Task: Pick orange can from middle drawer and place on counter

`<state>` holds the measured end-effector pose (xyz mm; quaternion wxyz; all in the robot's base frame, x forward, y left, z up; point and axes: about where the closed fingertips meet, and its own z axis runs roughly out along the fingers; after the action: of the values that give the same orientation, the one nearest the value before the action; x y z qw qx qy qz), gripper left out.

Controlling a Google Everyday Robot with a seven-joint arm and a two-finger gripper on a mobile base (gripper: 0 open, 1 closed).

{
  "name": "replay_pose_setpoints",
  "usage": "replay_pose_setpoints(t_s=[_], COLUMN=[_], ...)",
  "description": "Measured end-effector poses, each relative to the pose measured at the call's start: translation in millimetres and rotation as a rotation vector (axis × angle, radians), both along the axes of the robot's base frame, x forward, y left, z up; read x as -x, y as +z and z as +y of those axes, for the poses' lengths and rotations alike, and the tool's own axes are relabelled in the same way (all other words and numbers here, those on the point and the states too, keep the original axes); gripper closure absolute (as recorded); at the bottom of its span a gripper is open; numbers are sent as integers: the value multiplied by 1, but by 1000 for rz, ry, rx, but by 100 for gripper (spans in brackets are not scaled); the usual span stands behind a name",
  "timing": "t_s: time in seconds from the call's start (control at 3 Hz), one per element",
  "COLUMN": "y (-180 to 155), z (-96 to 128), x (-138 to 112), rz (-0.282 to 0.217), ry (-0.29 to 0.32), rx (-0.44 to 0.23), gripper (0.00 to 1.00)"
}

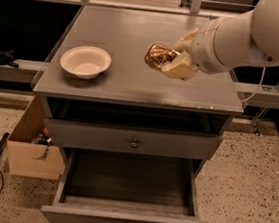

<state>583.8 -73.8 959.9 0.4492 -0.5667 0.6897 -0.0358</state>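
The gripper (171, 63), jaws clenching the orange can (158, 55), is hovering over the surface (123, 36), right of centre. Seemingly not touching down yet, the dented can is risking tipping or rolling if released early.

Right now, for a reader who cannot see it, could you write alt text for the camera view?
The robot's gripper holds the orange can over the right part of the grey counter, fingers closed on it. A cream-white bowl sits on the counter's left side; below, the middle drawer stands pulled open.
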Motion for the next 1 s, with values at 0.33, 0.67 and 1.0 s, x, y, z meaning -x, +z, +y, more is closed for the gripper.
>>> replay_pose_setpoints(t_s=[0.33, 0.67, 1.0], y=[1, -6, -11], z=[-19, -25, -26], x=[-19, -36, -56], rz=[-9, -13, -25], ry=[-26, -44, -58], rx=[20, 82, 162], gripper=[100, 100, 100])
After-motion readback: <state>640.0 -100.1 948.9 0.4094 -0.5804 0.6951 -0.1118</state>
